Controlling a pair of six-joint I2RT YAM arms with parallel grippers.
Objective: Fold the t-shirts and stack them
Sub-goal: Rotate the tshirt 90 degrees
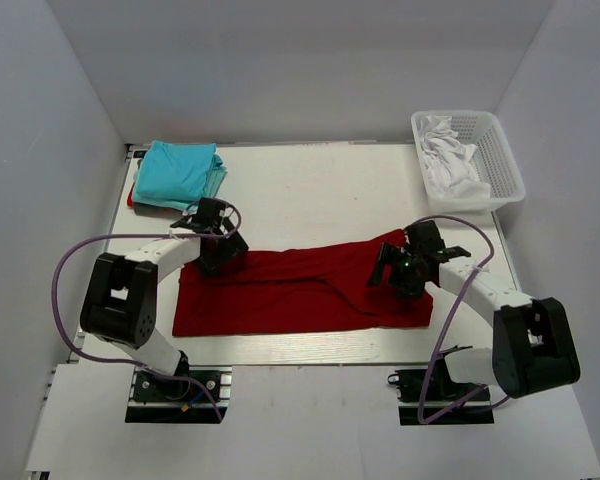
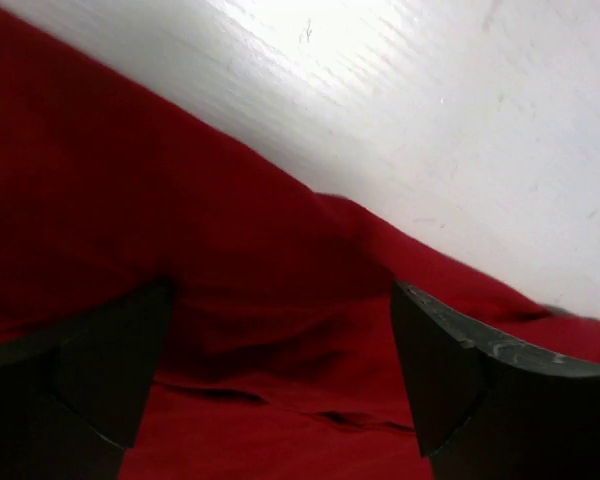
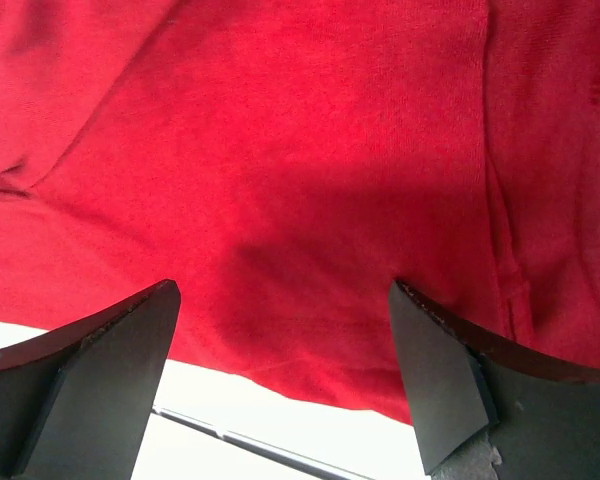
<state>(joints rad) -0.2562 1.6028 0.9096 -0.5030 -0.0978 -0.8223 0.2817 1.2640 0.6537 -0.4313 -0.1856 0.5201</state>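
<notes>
A large dark red t-shirt (image 1: 300, 290) lies spread in a long band across the middle of the table. My left gripper (image 1: 220, 247) hovers over its far left corner, open, with nothing between the fingers; in the left wrist view the wrinkled red cloth (image 2: 130, 200) lies below the gripper (image 2: 280, 370). My right gripper (image 1: 395, 268) is open over the shirt's right end. In the right wrist view the red cloth (image 3: 300, 150) and its hem lie under the gripper (image 3: 280, 350). Folded turquoise t-shirts (image 1: 180, 172) sit stacked at the back left.
A white mesh basket (image 1: 495, 150) holding white cloth stands at the back right corner. Bare white table (image 1: 320, 190) lies behind the red shirt. The table's near edge runs just in front of the shirt, above both arm bases.
</notes>
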